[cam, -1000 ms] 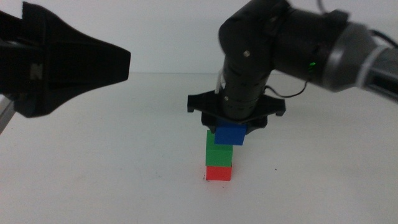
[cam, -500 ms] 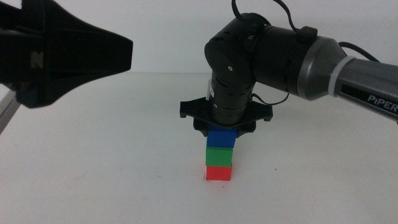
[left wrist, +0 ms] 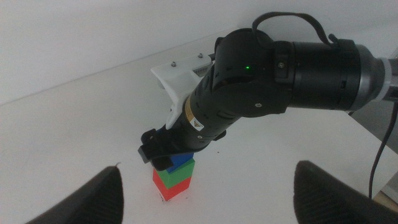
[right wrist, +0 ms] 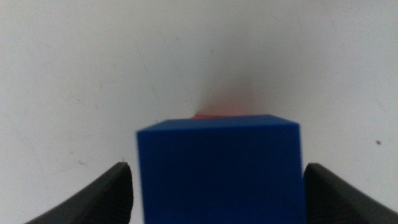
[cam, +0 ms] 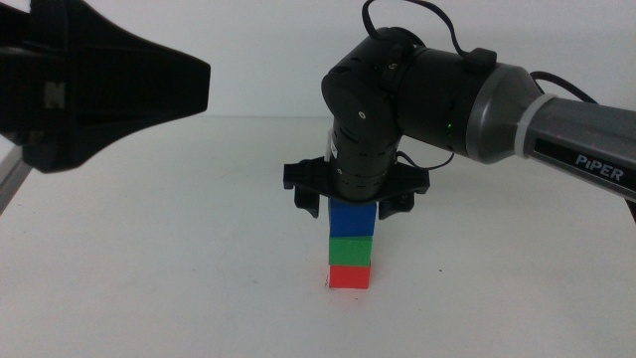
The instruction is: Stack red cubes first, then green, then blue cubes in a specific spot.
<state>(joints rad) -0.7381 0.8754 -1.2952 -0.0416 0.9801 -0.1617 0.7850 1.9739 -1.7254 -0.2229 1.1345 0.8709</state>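
The red cube (cam: 350,277) rests on the white table with the green cube (cam: 351,248) on it and the blue cube (cam: 353,218) on top, squarely aligned. The stack covers the spot. My right gripper (cam: 352,207) leans down at a slant over the stack. It is open, with a jaw on each side of the blue cube (right wrist: 221,168) and a gap on both sides. A sliver of the red cube (right wrist: 217,116) shows past the blue one. The left wrist view shows the stack's green cube (left wrist: 177,176) below the right arm. My left gripper (left wrist: 205,193) waits open, high at the left.
The left gripper (cam: 189,94) fills the upper left of the middle view as a large dark shape. The right arm (cam: 477,94) reaches in from the right above the stack. White tabletop (cam: 179,268) surrounds the stack on all sides.
The right gripper brought the blue cube left and down from a skewed hover onto the green cube. Its jaws now stand apart from the cube.
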